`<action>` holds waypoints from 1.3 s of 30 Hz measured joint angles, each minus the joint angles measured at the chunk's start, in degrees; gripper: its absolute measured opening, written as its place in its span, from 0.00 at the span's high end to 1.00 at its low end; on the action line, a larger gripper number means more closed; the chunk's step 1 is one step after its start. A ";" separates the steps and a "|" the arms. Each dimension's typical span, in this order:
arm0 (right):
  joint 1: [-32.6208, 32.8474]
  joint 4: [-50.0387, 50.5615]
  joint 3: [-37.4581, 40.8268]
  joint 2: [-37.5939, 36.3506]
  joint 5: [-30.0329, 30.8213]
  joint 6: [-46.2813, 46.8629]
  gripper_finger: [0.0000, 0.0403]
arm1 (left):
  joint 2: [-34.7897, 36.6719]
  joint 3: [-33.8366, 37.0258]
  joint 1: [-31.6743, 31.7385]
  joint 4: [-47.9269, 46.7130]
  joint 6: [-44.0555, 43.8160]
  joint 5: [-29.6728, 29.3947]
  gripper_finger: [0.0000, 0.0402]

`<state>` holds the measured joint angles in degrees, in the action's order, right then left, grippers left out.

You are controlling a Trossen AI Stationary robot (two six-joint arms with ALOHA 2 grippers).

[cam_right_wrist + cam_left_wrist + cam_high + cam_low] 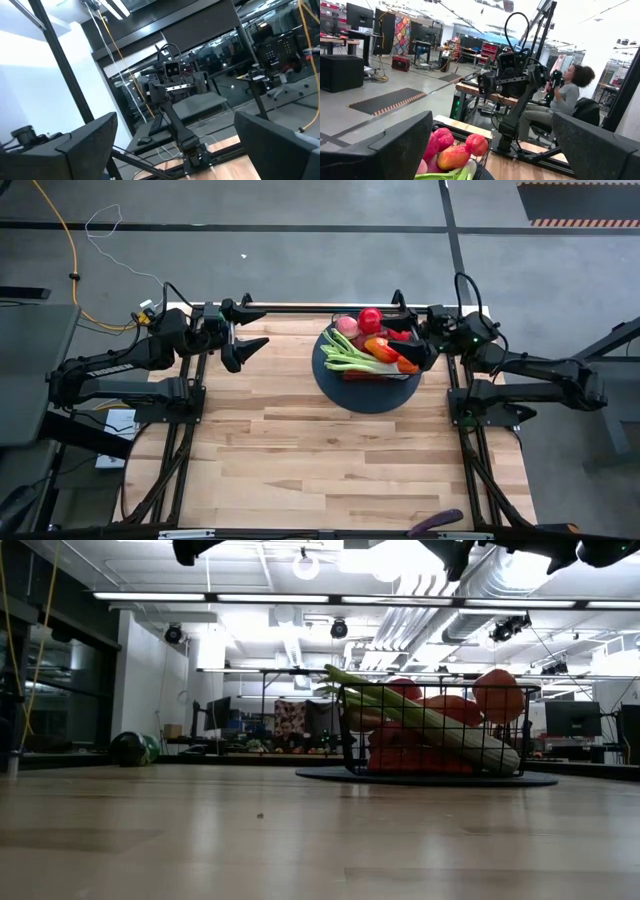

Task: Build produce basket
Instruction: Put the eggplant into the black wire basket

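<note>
From above, I see the basket [368, 372] at the surface's [300, 450] far right side, produce [372, 345] piled inside; I'd keep both arms lifted clear. Low down, celery [440, 725] leans across the mesh. Through the wrist views, left gripper [500, 145] and right gripper [175, 145] gape wide, holding nothing.
</note>
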<state>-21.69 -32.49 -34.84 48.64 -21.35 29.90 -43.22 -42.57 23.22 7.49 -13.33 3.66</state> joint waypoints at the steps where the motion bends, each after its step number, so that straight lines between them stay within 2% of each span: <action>1: 0.00 0.01 -0.01 0.00 0.21 -0.28 0.03 | 0.00 0.00 0.00 0.00 0.01 0.00 0.01; 15: -0.01 2.66 -0.81 0.02 0.18 2.56 0.03 | -0.01 0.00 0.00 -0.69 -0.02 -1.80 0.01; 17: 0.15 12.44 -4.37 0.03 -0.85 3.40 0.03 | 0.00 0.00 0.00 -1.01 -0.15 -1.81 0.01; 21: 4.23 48.71 -15.94 2.49 -1.55 -3.49 0.03 | -0.02 0.00 0.00 -3.24 -0.20 -2.23 0.01; 24: 10.17 69.62 -22.91 6.07 -3.51 -3.24 0.03 | 0.00 0.00 0.00 -5.59 -1.38 -3.08 0.01; 28: 23.11 85.10 -28.51 10.46 -6.36 7.99 0.03 | 0.00 0.00 0.00 -6.42 -1.50 -4.62 0.01; 31: 35.33 89.27 -31.35 13.39 -4.93 20.07 0.03 | -0.02 0.00 -0.02 -6.38 -0.84 -6.65 0.01; 34: 46.98 89.69 -32.24 17.06 0.40 33.74 0.03 | 0.00 0.01 0.00 -6.33 1.58 -7.03 0.01; 37: 56.35 89.71 -32.27 21.88 5.17 46.61 0.03 | 0.00 0.00 0.00 -6.34 3.75 -6.95 0.01; 39: 61.18 89.53 -32.27 25.82 5.17 53.51 0.03 | 0.00 0.00 0.00 -6.34 4.64 -6.95 0.01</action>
<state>39.49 57.04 -67.11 74.47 -16.18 83.41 -43.22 -42.57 23.22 1.15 -8.69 -3.29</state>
